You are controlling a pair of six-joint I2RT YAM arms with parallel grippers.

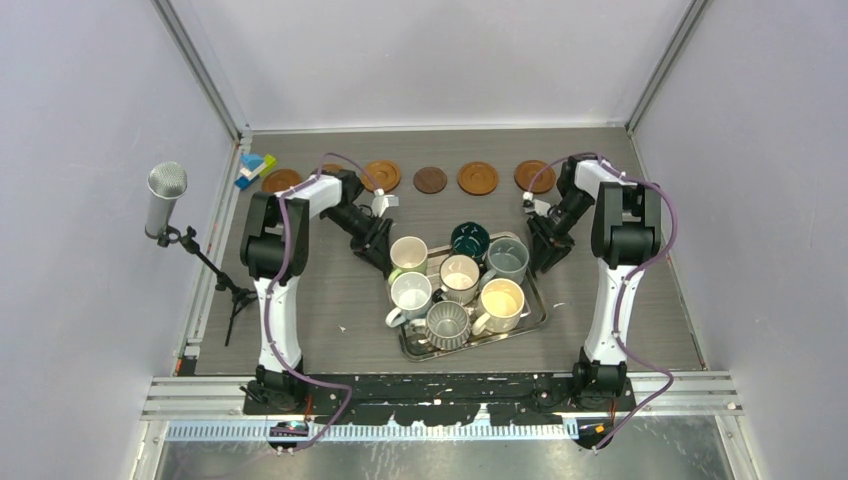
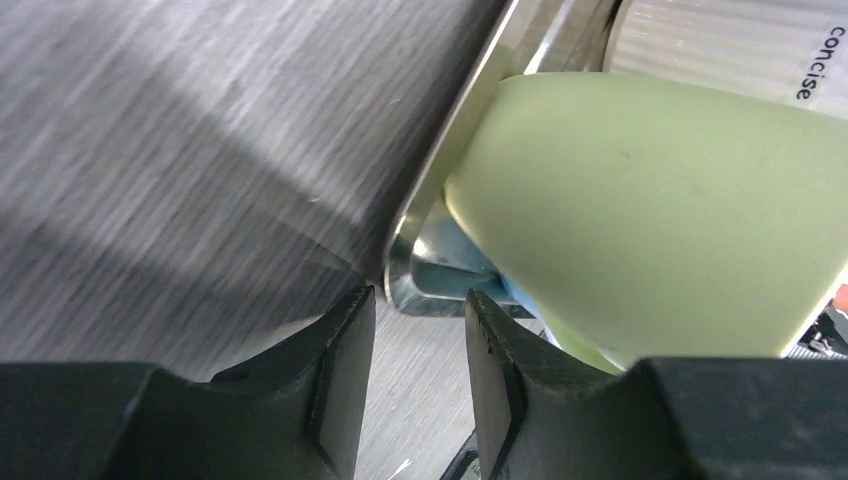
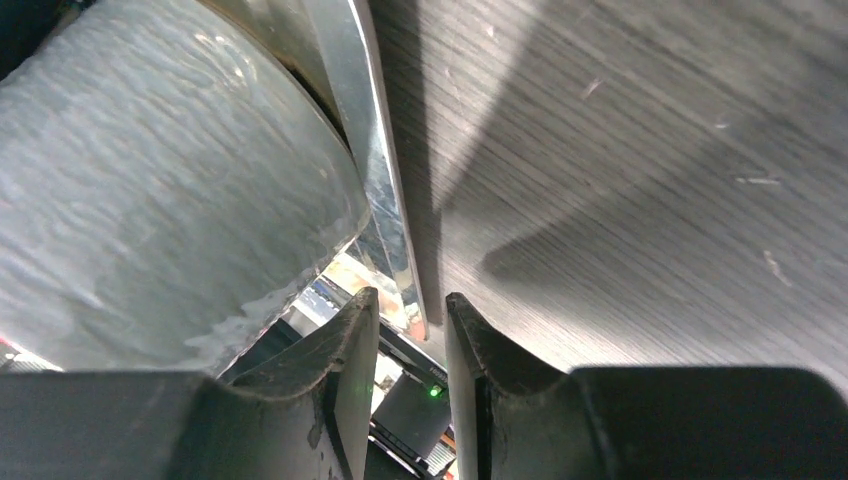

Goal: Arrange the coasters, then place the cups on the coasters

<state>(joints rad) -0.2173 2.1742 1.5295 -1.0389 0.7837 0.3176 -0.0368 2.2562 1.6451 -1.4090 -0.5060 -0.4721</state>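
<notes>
Seven cups (image 1: 459,272) on tray (image 1: 538,318) | we note left gripper (image 2: 420,310) parted, cream cup (image 1: 408,253) at its 3 o'clock | right gripper (image 3: 412,305) astride tray rim, grip unclear | coasters (image 1: 478,178) at 12 o'clock

Coasters (image 1: 478,178) lay in a row along the far side of the table (image 1: 330,330). Nearer, at centre, a tray (image 1: 535,318) held the cups (image 1: 459,277), packed together. A microphone (image 1: 166,198) stood off the table's left edge.
</notes>
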